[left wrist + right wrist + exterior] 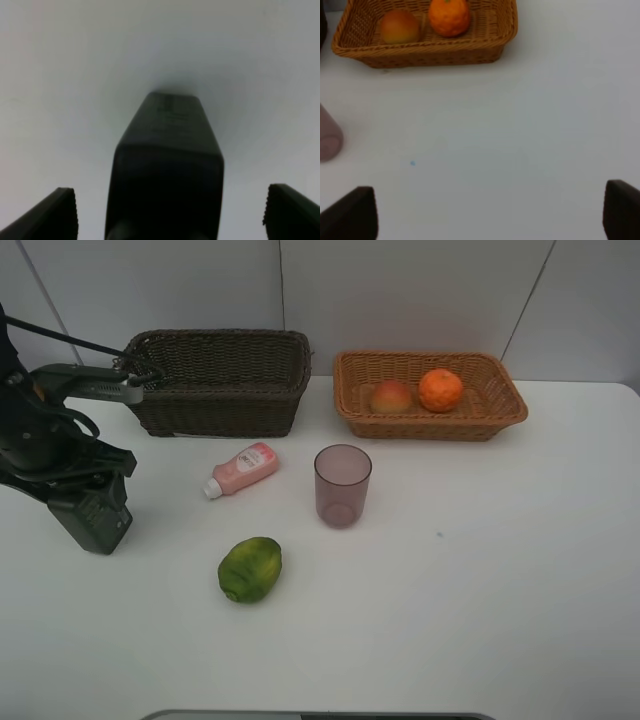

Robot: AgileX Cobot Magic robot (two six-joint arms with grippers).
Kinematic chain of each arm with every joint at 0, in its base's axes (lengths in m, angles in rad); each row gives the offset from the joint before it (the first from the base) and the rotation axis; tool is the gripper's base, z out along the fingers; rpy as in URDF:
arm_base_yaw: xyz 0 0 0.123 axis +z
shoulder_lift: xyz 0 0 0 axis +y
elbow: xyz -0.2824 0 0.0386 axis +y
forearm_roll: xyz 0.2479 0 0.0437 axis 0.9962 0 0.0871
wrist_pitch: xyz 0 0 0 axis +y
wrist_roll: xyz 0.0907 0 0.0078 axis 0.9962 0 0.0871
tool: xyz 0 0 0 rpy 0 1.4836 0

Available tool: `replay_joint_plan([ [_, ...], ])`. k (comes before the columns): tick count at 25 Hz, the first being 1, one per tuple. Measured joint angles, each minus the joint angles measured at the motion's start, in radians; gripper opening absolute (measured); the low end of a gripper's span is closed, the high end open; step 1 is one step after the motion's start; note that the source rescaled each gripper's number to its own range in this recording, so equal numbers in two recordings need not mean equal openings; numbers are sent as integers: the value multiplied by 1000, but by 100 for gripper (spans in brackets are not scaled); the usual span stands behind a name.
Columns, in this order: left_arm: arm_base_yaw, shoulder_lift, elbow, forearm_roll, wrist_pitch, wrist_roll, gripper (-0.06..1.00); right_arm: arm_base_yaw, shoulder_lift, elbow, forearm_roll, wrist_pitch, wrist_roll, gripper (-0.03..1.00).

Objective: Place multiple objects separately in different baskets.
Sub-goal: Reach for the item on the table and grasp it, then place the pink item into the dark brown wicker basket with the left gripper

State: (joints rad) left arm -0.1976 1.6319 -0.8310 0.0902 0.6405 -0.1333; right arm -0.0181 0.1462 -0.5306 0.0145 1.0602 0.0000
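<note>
Left gripper [170,220] first: its fingers sit wide apart in the wrist view, with the dark box between them and a clear gap on both sides. So it's not gripping anything yet. The box looks to be standing upright on the table [480,590], over on the left and well away from everything else.

What I'd worry about:
- The box narrows toward its far end. If the jaws close on those slanted sides, I'd guess it squirts forward out of the grip.
- I can't make out its top end at the gripper, so I can't tell what the pads would actually land on.
- The dark basket [220,405] has a tall near wall, and a low carry could clip it.
- The tube [243,469] lies just in front of that basket, close to the likely path.

The cup [342,485] and green fruit [250,568] are out on the table too. The orange [441,390] and red-yellow fruit [391,397] are already in the tan basket [500,410].

On the views: only the left wrist shows the gaps beside the box, because from up high the arm covers that. Only the high view shows the whole layout. The right gripper [486,212] shows only in its own wrist view, spread wide over bare table with nothing in it.
</note>
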Motion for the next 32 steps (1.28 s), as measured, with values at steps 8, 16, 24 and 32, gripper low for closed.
replay_joint_plan([
  [8, 0, 0, 0, 1, -9, 0, 59, 0, 0, 0, 0, 0, 0, 100],
  [16, 0, 0, 0, 3, -20, 0, 47, 0, 0, 0, 0, 0, 0, 100],
  [24, 0, 0, 1, 3, -23, 0, 47, 0, 0, 0, 0, 0, 0, 100],
  [32, 0, 0, 1, 3, -23, 0, 47, 0, 0, 0, 0, 0, 0, 100],
])
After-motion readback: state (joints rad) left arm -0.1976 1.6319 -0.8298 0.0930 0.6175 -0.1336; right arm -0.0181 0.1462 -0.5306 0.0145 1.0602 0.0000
